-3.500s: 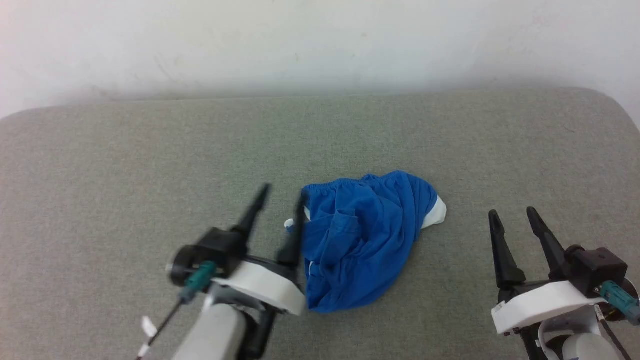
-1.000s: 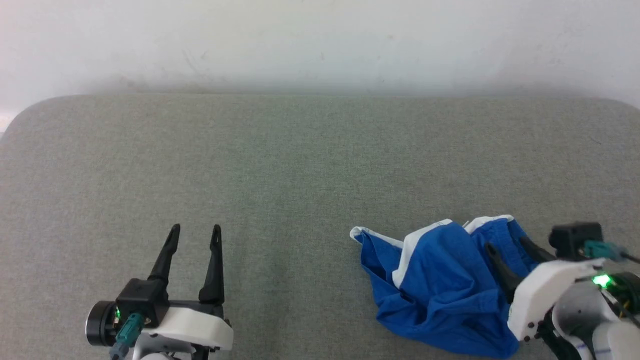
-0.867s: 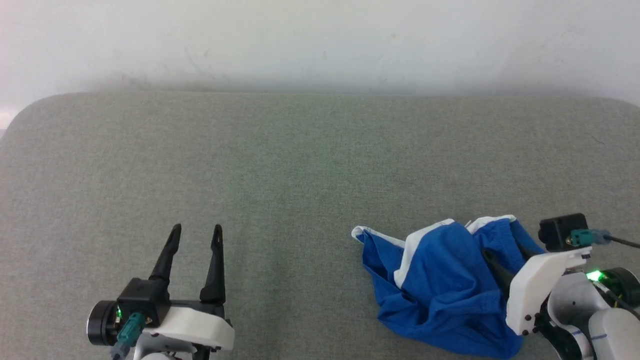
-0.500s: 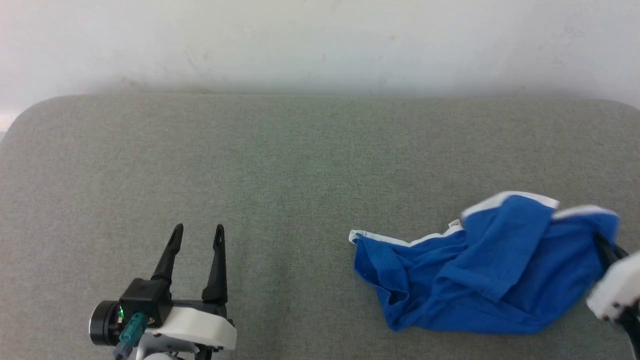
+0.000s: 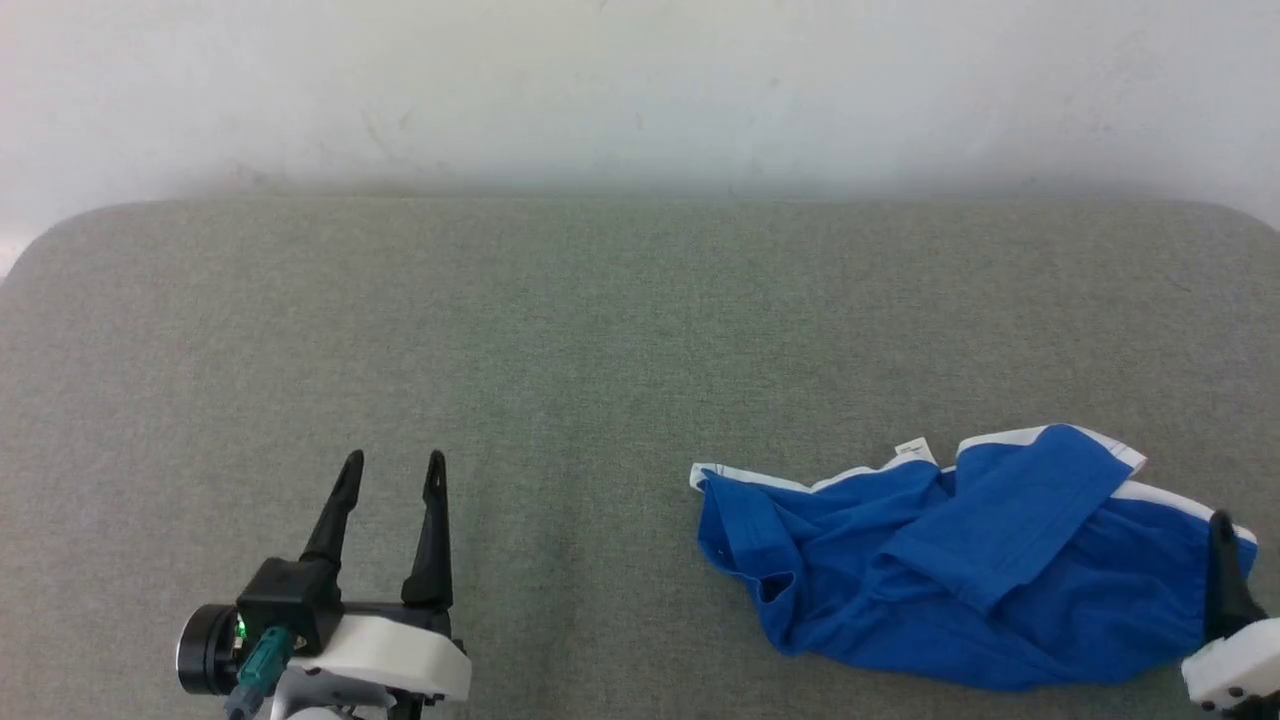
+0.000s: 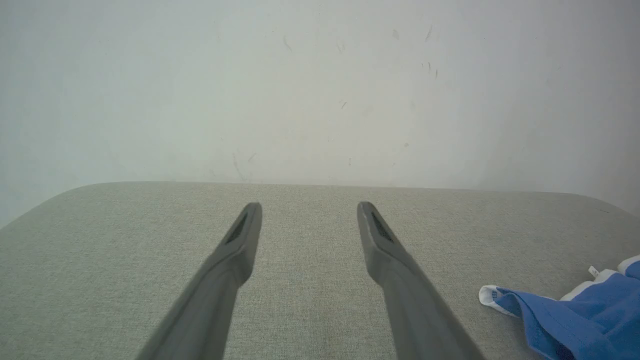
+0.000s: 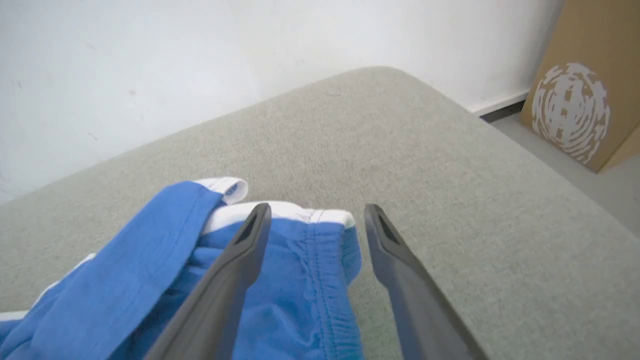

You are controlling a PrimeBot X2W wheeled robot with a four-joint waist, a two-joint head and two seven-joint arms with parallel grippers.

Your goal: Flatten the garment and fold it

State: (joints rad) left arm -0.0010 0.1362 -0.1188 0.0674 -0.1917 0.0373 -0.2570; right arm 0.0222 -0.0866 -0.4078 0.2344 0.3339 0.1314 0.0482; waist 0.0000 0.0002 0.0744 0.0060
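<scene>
The garment (image 5: 960, 570) is a pair of royal-blue shorts with white trim, lying crumpled and stretched sideways on the grey surface at the lower right. Its left tip (image 6: 550, 315) shows at the left wrist view's right edge. My right gripper (image 7: 315, 212) hangs open just over the garment's right end (image 7: 300, 280), its jaws apart and nothing held between them. In the head view one dark finger (image 5: 1225, 580) of it rises at the right edge. My left gripper (image 5: 390, 465) stands open at the lower left, well clear of the garment.
The grey padded surface (image 5: 560, 330) runs back to a white wall (image 5: 640, 90). Its rounded right corner falls off to the floor, where a brown cardboard box (image 7: 580, 85) stands. A small white tag (image 5: 912, 448) lies on the garment's far edge.
My right gripper pulled the garment's right end out to the right, then opened and let it drop. The garment now lies longer and flatter. The left gripper has moved left and a little lower.
</scene>
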